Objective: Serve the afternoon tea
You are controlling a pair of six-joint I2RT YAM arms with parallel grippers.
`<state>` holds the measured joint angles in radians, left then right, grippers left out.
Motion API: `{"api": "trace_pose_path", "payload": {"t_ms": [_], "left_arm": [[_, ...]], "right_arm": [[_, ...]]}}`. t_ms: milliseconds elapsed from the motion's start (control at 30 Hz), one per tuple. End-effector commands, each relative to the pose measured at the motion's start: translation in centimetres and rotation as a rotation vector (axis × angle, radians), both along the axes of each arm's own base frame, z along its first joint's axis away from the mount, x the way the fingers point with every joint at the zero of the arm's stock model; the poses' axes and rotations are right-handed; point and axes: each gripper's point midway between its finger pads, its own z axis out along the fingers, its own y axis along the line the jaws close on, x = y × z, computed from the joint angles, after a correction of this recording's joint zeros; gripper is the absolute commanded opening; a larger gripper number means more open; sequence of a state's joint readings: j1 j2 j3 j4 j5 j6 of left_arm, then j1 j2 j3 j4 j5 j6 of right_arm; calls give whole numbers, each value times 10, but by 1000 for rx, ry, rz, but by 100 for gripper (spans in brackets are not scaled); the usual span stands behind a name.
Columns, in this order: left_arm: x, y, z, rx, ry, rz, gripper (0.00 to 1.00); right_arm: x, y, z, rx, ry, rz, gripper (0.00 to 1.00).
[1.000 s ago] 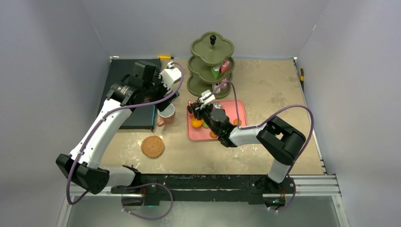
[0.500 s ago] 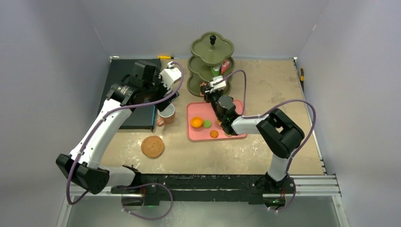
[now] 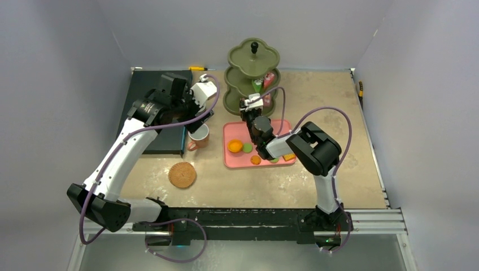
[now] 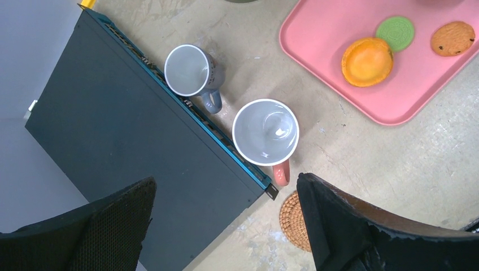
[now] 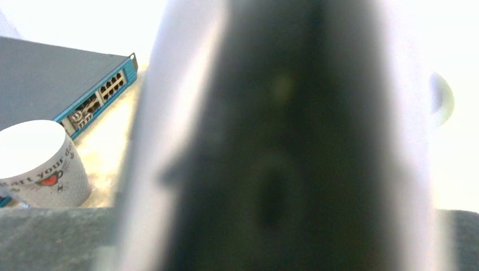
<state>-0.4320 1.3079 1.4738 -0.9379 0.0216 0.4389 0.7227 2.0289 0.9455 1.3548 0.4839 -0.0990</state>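
Right gripper [image 3: 247,107] is at the 3-tier stand's [image 3: 253,76] bottom tier, over the pink tray's [image 4: 322,34] far edge. Can't tell if it's apart or together, the wrist view's blocked. I'd ease in level, clear of the rim. Left gripper [image 4: 226,180] hangs wide open above the orange mug [image 4: 265,132], and the orange sweet [image 4: 367,61] sits on the tray.

I'm pulling my right gripper [image 3: 247,107] off the pink tray [image 3: 232,131] and over to the green tiered stand [image 3: 240,77], bottom tier. The elbow's folding in leftward, and the orange round [image 3: 235,146] is showing uncovered now.
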Motion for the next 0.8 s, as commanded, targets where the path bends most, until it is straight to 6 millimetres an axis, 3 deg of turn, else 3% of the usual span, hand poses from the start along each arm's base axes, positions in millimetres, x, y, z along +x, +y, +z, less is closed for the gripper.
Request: {"api": "trace_pose_path", "payload": {"t_ms": [0,267,400,533,700,767], "left_arm": [[-1,5,4,10,-21,-1,95],[-2,6,2,23,-16,-6,95],[-1,5,-2,22,-8,-9,95],[0,2,-6,10,-1,-15,95],[15,-9,-2,-42,-28,2,95],[26,-16,1,-72,-43,9,95]], "right_arm": [[9,-6,46,128,-143,-66,28],[20,-2,32,143,-141,-86,31],[20,-3,25,130,-124,-94,44],[10,-11,25,136,-108,-92,53],[-6,-22,29,149,-93,-78,55],[-15,-28,40,171,-103,-70,55]]}}
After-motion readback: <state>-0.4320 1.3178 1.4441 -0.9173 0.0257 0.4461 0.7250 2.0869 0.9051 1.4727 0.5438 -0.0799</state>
